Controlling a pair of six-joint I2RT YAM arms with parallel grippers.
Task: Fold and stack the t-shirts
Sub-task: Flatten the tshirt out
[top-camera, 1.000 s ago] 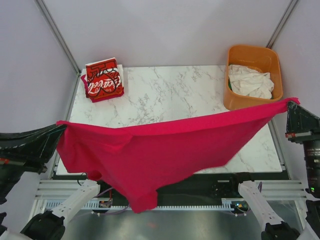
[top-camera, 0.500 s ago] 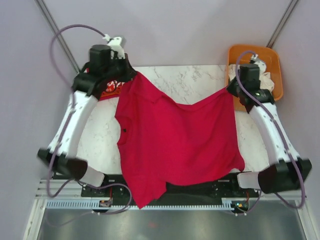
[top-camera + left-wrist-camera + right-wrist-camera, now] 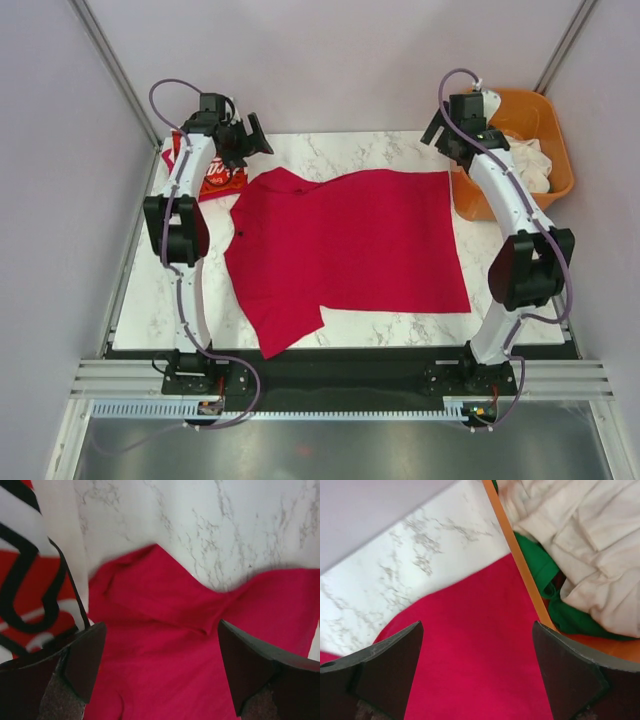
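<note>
Marble table point(image 3: 350, 150); orange tub point(image 3: 463, 198) holds off-white shirts point(image 3: 590, 540), green cloth point(image 3: 540, 570). My outstretched left gripper point(image 3: 160, 650), right gripper point(image 3: 477, 645) gape over crimson shirt point(image 3: 350, 240).

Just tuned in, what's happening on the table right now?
The plain red t-shirt lies spread flat on the table, not yet folded. The left gripper and right gripper both hover open over its far corners, holding nothing. A folded Coca-Cola shirt sits at the far left; off-white shirts wait in the orange tub.
</note>
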